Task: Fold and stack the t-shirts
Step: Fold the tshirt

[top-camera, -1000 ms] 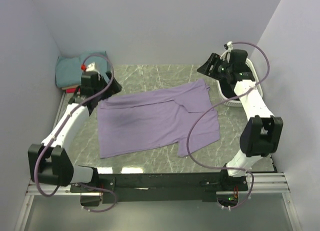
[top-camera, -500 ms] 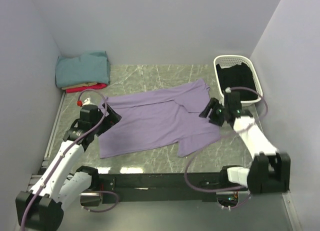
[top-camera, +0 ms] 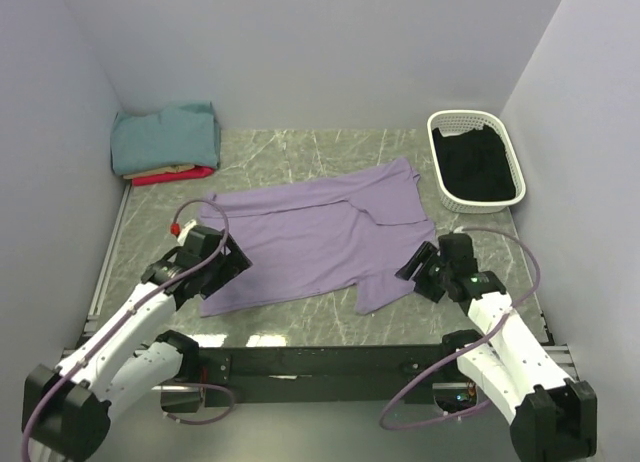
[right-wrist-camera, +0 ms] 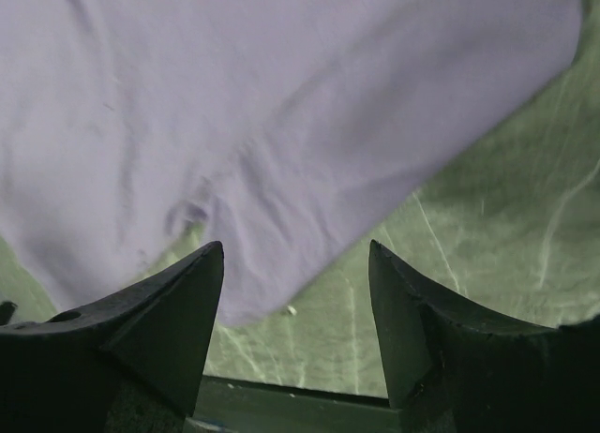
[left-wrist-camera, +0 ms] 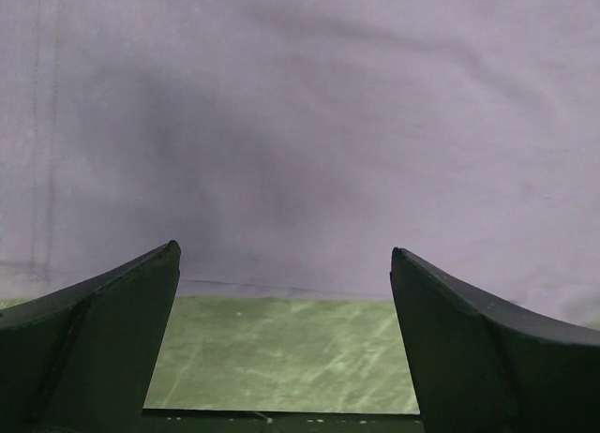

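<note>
Both arms have swung down low to the near edge of the lavender t-shirt (top-camera: 300, 240), which is spread flat on the desk (top-camera: 300, 154). The left gripper (top-camera: 234, 261) hangs wide open over its near-left corner, and the right gripper (top-camera: 412, 264) is open by the near-right hem, both empty. The folded t-shirts (top-camera: 165, 140) sit stacked far left.

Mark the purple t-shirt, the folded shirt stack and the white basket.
purple t-shirt (top-camera: 300, 244): top external view, middle of the spread body.
folded shirt stack (top-camera: 165, 137): top external view, the teal shirt on top.
white basket (top-camera: 462, 114): top external view, far rim.
</note>
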Controlling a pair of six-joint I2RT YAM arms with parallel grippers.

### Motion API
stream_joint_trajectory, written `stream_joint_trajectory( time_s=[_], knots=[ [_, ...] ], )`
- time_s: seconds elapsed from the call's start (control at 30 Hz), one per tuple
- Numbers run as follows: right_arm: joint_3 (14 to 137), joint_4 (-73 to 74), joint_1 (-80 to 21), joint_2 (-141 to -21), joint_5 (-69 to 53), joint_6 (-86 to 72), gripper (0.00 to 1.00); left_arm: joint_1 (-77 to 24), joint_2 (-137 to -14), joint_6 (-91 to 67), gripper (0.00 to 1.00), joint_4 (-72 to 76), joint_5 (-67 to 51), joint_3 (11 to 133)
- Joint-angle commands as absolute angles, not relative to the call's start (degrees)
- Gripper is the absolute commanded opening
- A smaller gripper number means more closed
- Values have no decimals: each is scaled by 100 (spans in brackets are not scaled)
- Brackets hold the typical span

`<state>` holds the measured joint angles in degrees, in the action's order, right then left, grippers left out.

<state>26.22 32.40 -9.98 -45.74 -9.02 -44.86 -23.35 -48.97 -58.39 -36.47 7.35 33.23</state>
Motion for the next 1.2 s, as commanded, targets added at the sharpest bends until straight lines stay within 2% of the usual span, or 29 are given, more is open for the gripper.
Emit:
stream_joint_trajectory(
  time_s=[0.0, 0.37, 0.47, 0.57, 0.6, 0.7, 0.77, 0.97, 1.17],
  knots=[
    [2365, 3068, -1353, -4597, -475, -5035, 70, -2575, -5281, -6073, 100, -3735, 1204, 3419],
    [1776, 2347, -1547, -5097, -141, -5308, 70, -3111, -5757, -6310, 99, -3586, 1423, 3366],
    [1749, 2127, -1556, -5326, -97, -5274, 67, -3164, -5880, -6328, 100, -3595, 1520, 3349],
    [1801, 1995, -1556, -5449, -61, -5204, 45, -3208, -5950, -6346, 100, -3595, 1599, 3357],
    [1845, 1934, -1556, -5467, -70, -5177, 32, -3217, -5950, -6346, 100, -3586, 1634, 3357],
    [1959, 1942, -1599, -5353, -193, -5089, 11, -3225, -5985, -6293, 99, -3551, 1635, 3366],
    [2021, 2003, -1626, -5099, -255, -5045, 4, -3225, -5985, -6284, 100, -3533, 1652, 3366],
    [2697, 2619, -1635, -4649, -97, -4861, 7, -3226, -6064, -6127, 99, -3612, 1846, 3542],
    [3445, 2383, -1635, -5579, -228, -4545, 9, -3234, -6494, -5907, 99, -3437, 1898, 3805]
  ],
)
